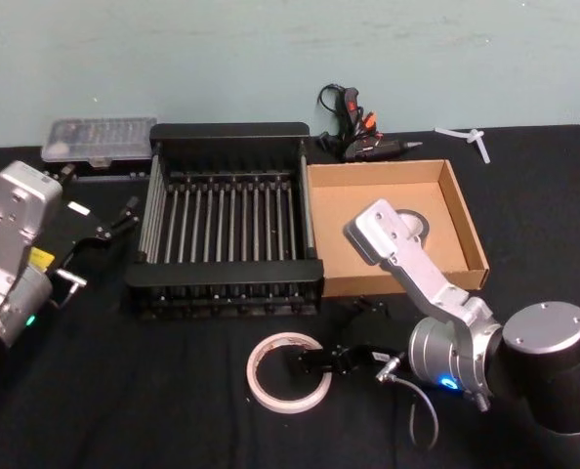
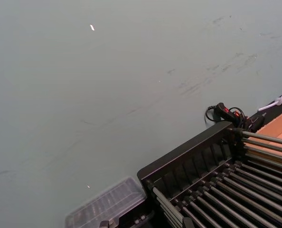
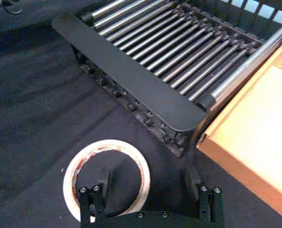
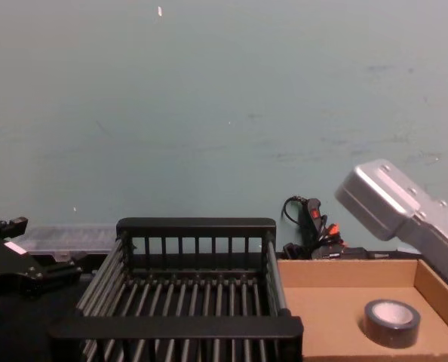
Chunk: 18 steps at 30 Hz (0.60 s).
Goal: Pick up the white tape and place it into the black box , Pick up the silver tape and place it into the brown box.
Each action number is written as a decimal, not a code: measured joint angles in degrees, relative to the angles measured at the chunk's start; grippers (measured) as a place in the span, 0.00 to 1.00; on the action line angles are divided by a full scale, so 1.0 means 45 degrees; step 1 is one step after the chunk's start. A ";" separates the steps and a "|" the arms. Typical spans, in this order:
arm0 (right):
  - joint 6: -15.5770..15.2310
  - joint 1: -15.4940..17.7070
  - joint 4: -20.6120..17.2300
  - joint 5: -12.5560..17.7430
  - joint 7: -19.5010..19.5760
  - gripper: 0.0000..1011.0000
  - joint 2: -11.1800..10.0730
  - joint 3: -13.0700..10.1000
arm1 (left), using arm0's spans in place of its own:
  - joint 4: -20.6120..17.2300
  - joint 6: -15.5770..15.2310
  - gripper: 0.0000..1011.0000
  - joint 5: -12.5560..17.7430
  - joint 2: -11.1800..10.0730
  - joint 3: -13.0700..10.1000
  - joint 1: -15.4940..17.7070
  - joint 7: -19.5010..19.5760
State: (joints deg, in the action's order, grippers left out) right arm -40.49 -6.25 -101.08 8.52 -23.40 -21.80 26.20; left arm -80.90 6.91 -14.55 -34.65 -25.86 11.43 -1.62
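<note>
The right gripper (image 1: 314, 362) is held low over the black table (image 1: 124, 391), in front of the black box (image 1: 227, 220), with its fingers (image 3: 104, 180) spread apart and clamped on nothing. The white tape (image 1: 288, 371) lies flat on the table directly at the fingertips: in the right wrist view one finger is seen above the roll's open centre and the other (image 3: 192, 178) just outside its rim, so that the near wall of the roll (image 3: 108, 178) sits between them. Whether the fingers touch the roll cannot be told. Beyond the gripper stands the black box, and beside it, touching its wall, the brown box (image 1: 466, 225). The silver tape (image 4: 391, 323) is seen lying flat inside the brown box, partly covered by the right arm in the head view. The left gripper (image 1: 124, 220) is parked off to the left of the black box, above the table; its fingers are apart.
</note>
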 joint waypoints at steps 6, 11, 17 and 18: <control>-0.0054 0.0034 0.0024 -0.0060 -0.0083 0.99 0.0056 0.0119 | 0.0000 0.0000 0.99 0.0000 0.0000 -0.0001 0.0000 0.0000; -0.0123 0.0118 0.0025 -0.0068 -0.0129 0.99 0.0077 0.0158 | 0.0000 0.0000 0.99 0.0000 0.0000 0.0000 0.0000 0.0000; -0.0200 0.0212 0.0000 -0.0073 -0.0168 0.99 0.0095 0.0198 | 0.0000 0.0000 0.99 0.0001 0.0000 0.0000 0.0000 0.0000; -0.0211 0.0223 -0.0004 -0.0075 -0.0172 0.99 0.0096 0.0201 | 0.0000 0.0000 0.99 0.0000 0.0000 0.0000 0.0000 0.0000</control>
State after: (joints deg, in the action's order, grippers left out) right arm -41.44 -5.24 -101.09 8.18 -24.17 -21.37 27.11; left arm -80.90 6.91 -14.55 -34.65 -25.86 11.43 -1.62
